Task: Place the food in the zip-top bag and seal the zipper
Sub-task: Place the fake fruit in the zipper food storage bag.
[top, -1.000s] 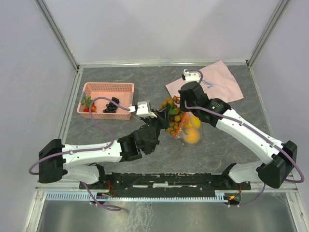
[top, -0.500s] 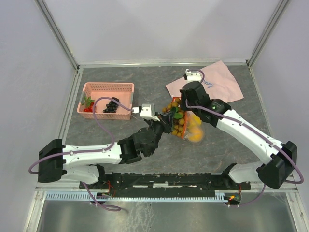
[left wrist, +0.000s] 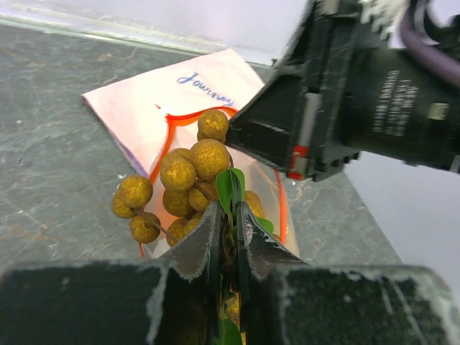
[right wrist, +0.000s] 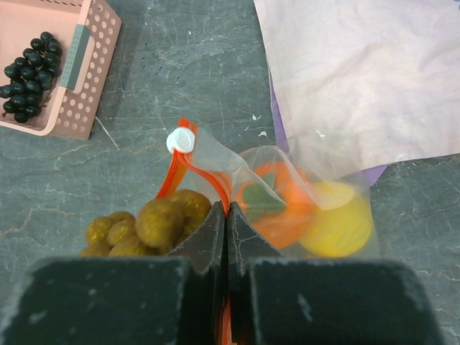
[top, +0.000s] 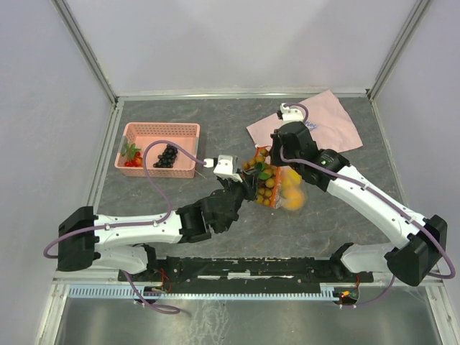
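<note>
The clear zip-top bag point(top: 289, 192) hangs open above the table, with a yellow lemon point(right wrist: 338, 224) and an orange persimmon point(right wrist: 274, 205) inside. Its orange-red zipper point(right wrist: 205, 169) carries a white slider point(right wrist: 181, 140). My right gripper point(right wrist: 227, 213) point(top: 276, 165) is shut on the zipper strip and holds the mouth up. My left gripper point(left wrist: 230, 215) point(top: 251, 182) is shut on the leafy stem of the tan-brown berry cluster point(left wrist: 190, 176) point(top: 261, 175), which sits at the bag's mouth, partly over the rim. Dark grapes point(top: 167, 156) and tiny red pieces point(top: 129, 162) lie in the basket.
The pink plastic basket point(top: 162, 130) stands at the left. A pink cloth with writing point(top: 327, 118) lies at the back right, just behind the bag. Metal frame rails border the dark stone tabletop point(top: 180, 194).
My left gripper has carried the berry cluster a little to the right, closer into the bag's mouth. The right gripper and bag have barely moved.
</note>
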### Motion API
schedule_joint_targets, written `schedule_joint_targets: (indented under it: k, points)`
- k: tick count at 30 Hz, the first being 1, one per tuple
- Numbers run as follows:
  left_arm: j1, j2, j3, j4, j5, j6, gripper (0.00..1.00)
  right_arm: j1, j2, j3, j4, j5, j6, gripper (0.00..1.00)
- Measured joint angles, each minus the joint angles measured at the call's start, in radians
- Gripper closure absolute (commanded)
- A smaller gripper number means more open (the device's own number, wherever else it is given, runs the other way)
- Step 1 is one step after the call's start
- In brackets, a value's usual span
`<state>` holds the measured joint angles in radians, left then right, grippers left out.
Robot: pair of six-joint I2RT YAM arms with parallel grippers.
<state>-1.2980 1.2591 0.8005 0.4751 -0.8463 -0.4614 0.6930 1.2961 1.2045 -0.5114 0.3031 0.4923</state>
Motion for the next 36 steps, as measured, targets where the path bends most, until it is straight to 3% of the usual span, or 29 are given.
schedule_joint_targets:
  k: [9, 17, 19, 28, 36]
  points:
    - [0.004, 0.044, 0.059, -0.185, -0.087, -0.105, 0.97, -0.002, -0.027, -0.009, 0.001, -0.030, -0.004, 0.96]
    - [0.009, 0.058, 0.097, -0.235, -0.041, -0.117, 0.97, -0.002, -0.029, -0.009, 0.005, -0.051, -0.010, 0.96]
    - [0.010, 0.067, 0.107, -0.235, -0.012, -0.117, 0.92, -0.003, -0.029, -0.009, 0.010, -0.070, -0.010, 0.96]
    - [0.013, 0.073, 0.157, -0.259, 0.077, -0.102, 0.46, -0.008, -0.023, -0.019, 0.041, -0.119, -0.011, 0.96]
    - [0.025, 0.034, 0.182, -0.362, 0.117, -0.095, 0.29, -0.029, -0.021, -0.025, 0.051, -0.148, -0.010, 0.96]
